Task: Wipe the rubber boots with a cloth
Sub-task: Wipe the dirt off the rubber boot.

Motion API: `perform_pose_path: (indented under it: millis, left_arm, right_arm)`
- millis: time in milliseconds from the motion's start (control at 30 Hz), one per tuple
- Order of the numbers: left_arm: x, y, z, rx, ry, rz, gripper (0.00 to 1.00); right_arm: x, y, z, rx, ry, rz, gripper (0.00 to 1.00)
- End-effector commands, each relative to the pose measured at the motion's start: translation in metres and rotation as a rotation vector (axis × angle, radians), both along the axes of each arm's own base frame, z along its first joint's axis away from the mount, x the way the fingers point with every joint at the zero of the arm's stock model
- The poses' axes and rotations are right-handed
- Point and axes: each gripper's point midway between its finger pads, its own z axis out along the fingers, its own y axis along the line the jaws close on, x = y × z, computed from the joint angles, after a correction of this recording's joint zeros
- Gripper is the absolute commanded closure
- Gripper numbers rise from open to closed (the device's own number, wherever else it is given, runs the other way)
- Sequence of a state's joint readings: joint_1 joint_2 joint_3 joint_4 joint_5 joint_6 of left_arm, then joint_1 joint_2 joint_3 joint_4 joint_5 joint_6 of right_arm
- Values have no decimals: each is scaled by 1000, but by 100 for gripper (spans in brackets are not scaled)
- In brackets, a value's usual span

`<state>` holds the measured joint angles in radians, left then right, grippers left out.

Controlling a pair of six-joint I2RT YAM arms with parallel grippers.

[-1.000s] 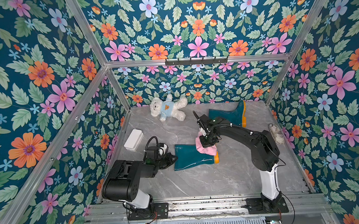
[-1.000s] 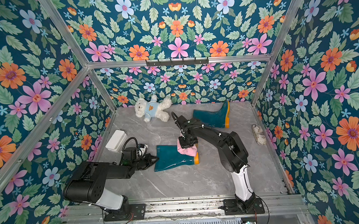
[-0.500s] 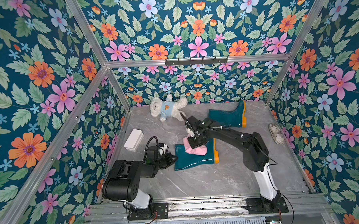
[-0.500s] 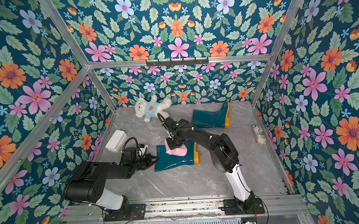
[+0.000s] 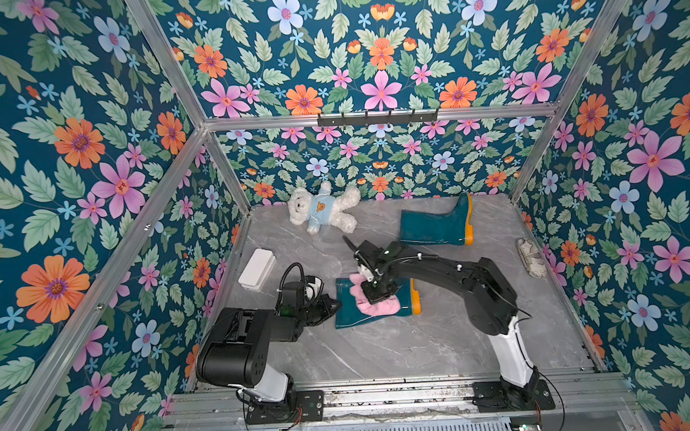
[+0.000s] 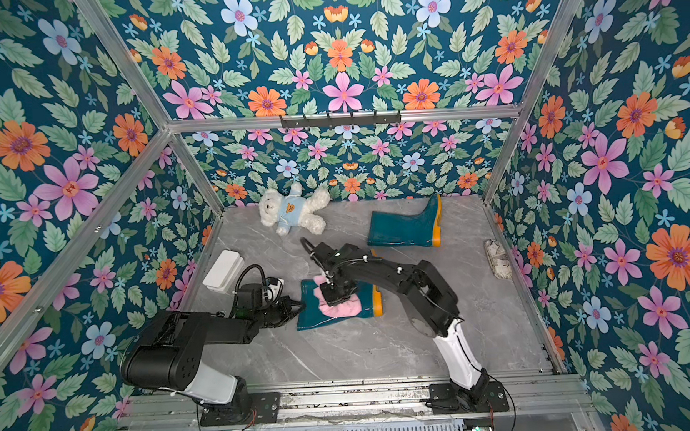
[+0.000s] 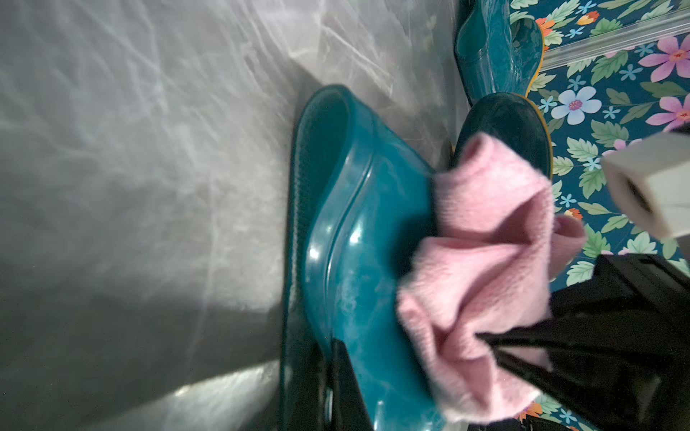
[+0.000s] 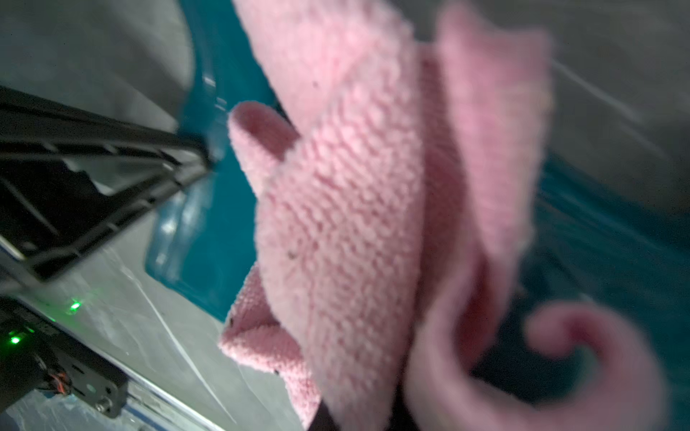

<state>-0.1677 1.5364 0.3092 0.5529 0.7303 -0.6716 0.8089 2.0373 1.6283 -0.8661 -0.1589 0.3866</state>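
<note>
My right gripper [image 5: 373,294] is clamped on a pink cloth [image 5: 381,306], pressing it onto a boot [image 5: 348,318] lying mid-bench [image 5: 421,341]. My left gripper [image 5: 332,305], closed tight, pinches that boot's cuff, likely to stop it sliding. The other boot [image 5: 432,228] lies by the back edge.

A bunched pink cloth [image 8: 347,209] drapes over the teal rubber boot [image 8: 203,231].

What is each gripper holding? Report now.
Left gripper: shut on the near boot at its cuff.
Right gripper: shut on the pink cloth, pressed on that boot.
</note>
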Motion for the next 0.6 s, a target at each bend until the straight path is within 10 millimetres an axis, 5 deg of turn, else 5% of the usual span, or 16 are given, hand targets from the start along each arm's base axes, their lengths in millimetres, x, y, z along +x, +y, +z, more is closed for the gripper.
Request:
perform_pose_path:
  millis: [0,133,267,367,567]
  left_arm:
    - [2,0,2,2,-20,-3,100]
    - [3,0,3,2,-21,-3,100]
    - [2,0,2,3,-21,-4,100]
    - [2,0,2,3,-18,-3,100]
    - [3,0,3,3,-22,-5,100]
  right_arm:
    - [3,-49,11,-58,-49,-76,100]
    - [1,-103,29,-70,-81,-159,100]
    - [4,-104,34,-45,-90,-156,100]
    - [9,-64,32,-12,-93,-99,100]
    - [8,49,14,51,-58,53,100]
